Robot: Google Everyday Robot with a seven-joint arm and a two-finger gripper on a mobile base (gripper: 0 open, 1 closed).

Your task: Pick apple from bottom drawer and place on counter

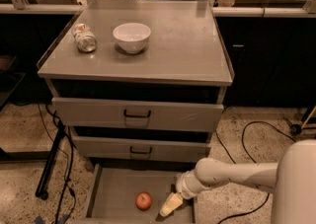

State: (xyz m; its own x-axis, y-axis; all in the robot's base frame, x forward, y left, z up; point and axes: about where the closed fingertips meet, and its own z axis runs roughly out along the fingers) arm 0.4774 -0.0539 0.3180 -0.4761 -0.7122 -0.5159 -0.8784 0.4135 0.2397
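1. Red-orange, small and round, with a yellowish patch, the apple (pixel 143 201) is seen lying on the flat grey floor of the pulled-out bottom drawer (pixel 116 188), the lowest and shallowest of three grey metal drawers. It is well apart from the drawer's side walls.
2. The cream-coloured end effector (pixel 170 205) of the white robot arm (pixel 232 175) is held low inside the same drawer, just beside the apple on its right and apart from it. Whether the end effector is open or closed cannot be told; the apple is not gripped.
3. The apple is judged to be light, firm and stiff. Its smooth skin is likely to be somewhat slippery, and its flesh could be bruised by a hard squeeze.
4. Being round on a flat metal floor, it can be expected to roll away if nudged from one side only.
5. A hold is best taken across the widest girth, squarely from two opposite sides, so that the apple is not squeezed out upward or downward.
6. The flat grey metal tabletop (pixel 182 50) of the cabinet carries a white round bowl (pixel 132 36) and a small can lying on its side (pixel 85 38) at the rear left. A gentle set-down on the bare right part is advised.
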